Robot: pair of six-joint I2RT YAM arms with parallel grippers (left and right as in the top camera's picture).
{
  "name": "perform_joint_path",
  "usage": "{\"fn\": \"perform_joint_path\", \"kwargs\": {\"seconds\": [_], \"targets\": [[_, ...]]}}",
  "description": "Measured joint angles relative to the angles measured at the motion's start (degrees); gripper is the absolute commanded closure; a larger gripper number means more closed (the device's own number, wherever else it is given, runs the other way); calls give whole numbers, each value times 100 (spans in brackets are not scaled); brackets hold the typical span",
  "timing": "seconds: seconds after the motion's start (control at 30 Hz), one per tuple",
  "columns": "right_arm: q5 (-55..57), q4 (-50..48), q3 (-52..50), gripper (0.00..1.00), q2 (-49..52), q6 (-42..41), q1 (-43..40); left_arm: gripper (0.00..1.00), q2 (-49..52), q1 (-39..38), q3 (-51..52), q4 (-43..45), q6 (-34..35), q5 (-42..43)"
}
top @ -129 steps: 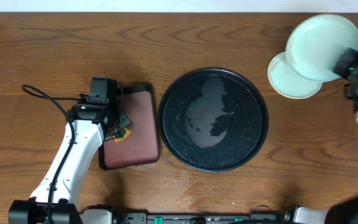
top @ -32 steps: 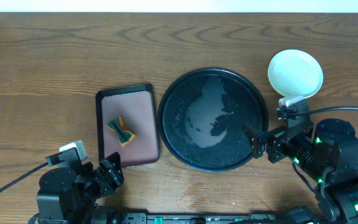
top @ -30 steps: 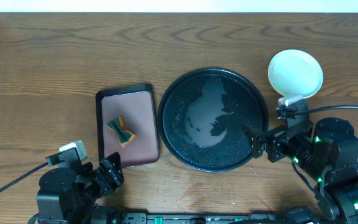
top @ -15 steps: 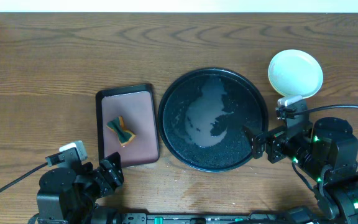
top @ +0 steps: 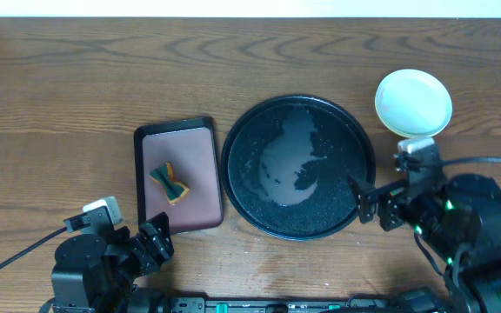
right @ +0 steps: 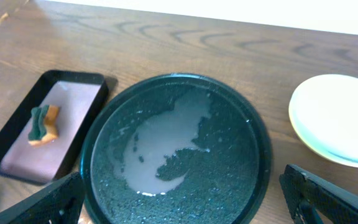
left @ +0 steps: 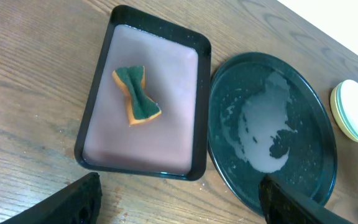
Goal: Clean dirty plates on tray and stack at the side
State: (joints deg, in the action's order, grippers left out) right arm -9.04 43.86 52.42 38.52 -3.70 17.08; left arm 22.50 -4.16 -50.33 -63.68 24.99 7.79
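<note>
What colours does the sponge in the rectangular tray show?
The sponge is dark green with an orange edge; the left wrist view shows it best.

Bare tabletop (top: pixel 103 69) stretches behind tray (top: pixel 225 169), plates (top: pixel 413 103) and maroon tray (top: pixel 137 178).

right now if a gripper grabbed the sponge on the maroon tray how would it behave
The sponge looks pinched at its waist, so probably soft and squashy. Small, likely light. It lies flat on the maroon tray, so it should not roll.

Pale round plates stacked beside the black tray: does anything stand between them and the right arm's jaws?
Nothing visible does; only bare wooden table separates the pale round plates from the open right jaws.
</note>
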Motion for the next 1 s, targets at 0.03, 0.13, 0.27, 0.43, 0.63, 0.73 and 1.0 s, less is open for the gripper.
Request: {"fn": "perform_joint_path", "kwargs": {"seconds": [0.03, 0.13, 0.27, 0.43, 0.63, 0.73, 1.0], "targets": [[20, -81, -116, 1, -140, 9, 0, 19, 0, 0, 0, 0, 0, 0], [94, -494, -645, 1, -560, 28, -2, 19, 4, 0, 2, 0, 0, 0], [92, -1659, -1781, 1, -1237, 50, -74, 18, 15, 0, 9, 0, 0, 0], [-184, -3569, -3438, 1, -2085, 96, -330, 18, 22, 0, 17, 0, 0, 0], [-566, -5394, -4905, 1, -2815, 96, -501, 18, 22, 0, 17, 2, 0, 0], [-651, -5471, -5206, 1, -3099, 98, -533, 18, 22, 0, 17, 0, 0, 0], [-728, -5316, -5204, 1, -3744, 138, -1108, 18, 22, 0, 17, 0, 0, 0]]}}
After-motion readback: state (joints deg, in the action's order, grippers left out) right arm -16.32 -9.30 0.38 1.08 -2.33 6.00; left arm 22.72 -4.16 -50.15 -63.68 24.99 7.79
